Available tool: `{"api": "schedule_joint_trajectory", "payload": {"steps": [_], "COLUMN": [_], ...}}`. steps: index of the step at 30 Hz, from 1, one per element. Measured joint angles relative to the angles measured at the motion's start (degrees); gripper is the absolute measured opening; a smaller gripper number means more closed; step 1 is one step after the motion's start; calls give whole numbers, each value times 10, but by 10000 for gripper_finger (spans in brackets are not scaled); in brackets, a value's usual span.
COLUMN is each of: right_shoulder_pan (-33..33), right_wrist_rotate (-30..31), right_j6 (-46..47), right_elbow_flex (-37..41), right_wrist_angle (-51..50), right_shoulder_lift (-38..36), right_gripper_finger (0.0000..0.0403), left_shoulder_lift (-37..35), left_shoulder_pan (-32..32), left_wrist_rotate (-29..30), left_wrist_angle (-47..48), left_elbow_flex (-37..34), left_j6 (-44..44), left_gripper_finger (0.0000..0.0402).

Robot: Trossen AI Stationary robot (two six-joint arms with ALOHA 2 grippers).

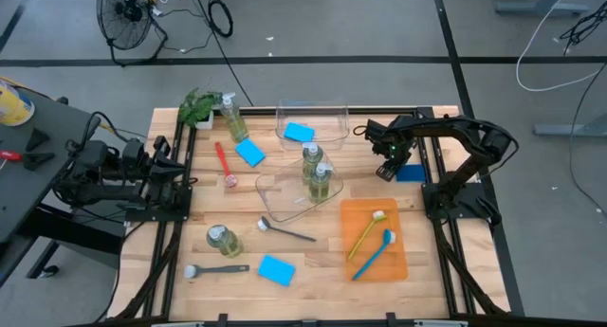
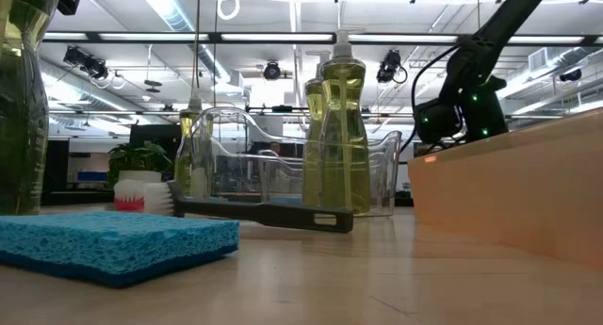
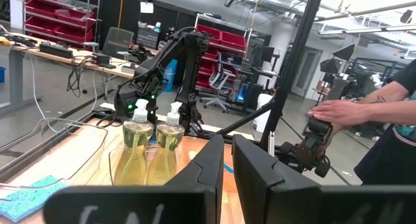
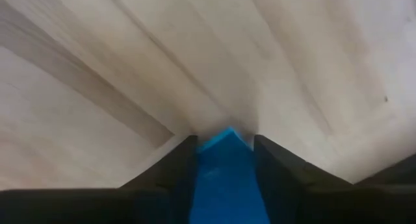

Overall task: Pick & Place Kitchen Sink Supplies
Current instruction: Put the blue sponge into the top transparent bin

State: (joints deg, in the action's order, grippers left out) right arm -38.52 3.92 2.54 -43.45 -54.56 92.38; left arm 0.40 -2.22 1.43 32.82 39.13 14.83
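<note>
While the left gripper [image 3: 224,169] waits at the left edge of the worktop [image 1: 313,265] with its fingers almost together and nothing between them, the right gripper [image 1: 387,168] is down at the far right side, over a blue sponge [image 1: 412,172]. The right wrist view shows this sponge [image 4: 226,178] between the two dark fingers [image 4: 170,172], which stand on both sides of it and very near to it; whether they already press it I cannot tell. So the step in hand is, I judge, the grasp of this sponge. The next move calls for a firm closing on the soft sponge, then a straight lift and a carry to a bin, probably the far bin [image 1: 313,109], where another sponge [image 1: 299,132] already lies. The near bin [image 1: 285,202] holds two bottles [image 1: 316,175]. Much is left: a sponge [image 1: 250,154] and a red brush [image 1: 224,163] lie left of the bins, a bottle [image 1: 233,118] stands by the plant [image 1: 199,106], and at the front lie a bottle [image 1: 223,240], two grey brushes [image 1: 285,230] and a sponge [image 1: 276,269]. Two brushes [image 1: 372,246] lie on the orange tray [image 1: 394,261]. A person's hand [image 3: 338,112] shows beyond the worktop.
</note>
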Motion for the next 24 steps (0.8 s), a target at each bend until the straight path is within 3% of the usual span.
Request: {"api": "schedule_joint_trajectory", "payload": {"steps": [12,24], "right_shoulder_pan": [0,-1], "right_wrist_rotate": [-10,-17], "right_j6": [17,15], "right_elbow_flex": [-17,-50], "right_wrist_angle": [-9,-41], "right_shoulder_lift": [3,-42], "right_gripper_finger": [14,1], "left_shoulder_lift": [0,0], "left_shoulder_pan": [0,0], "left_wrist_rotate": [0,0], "left_wrist_angle": [0,0], "left_elbow_flex": [0,0], "left_j6": [0,0], "left_gripper_finger": [37,37]}}
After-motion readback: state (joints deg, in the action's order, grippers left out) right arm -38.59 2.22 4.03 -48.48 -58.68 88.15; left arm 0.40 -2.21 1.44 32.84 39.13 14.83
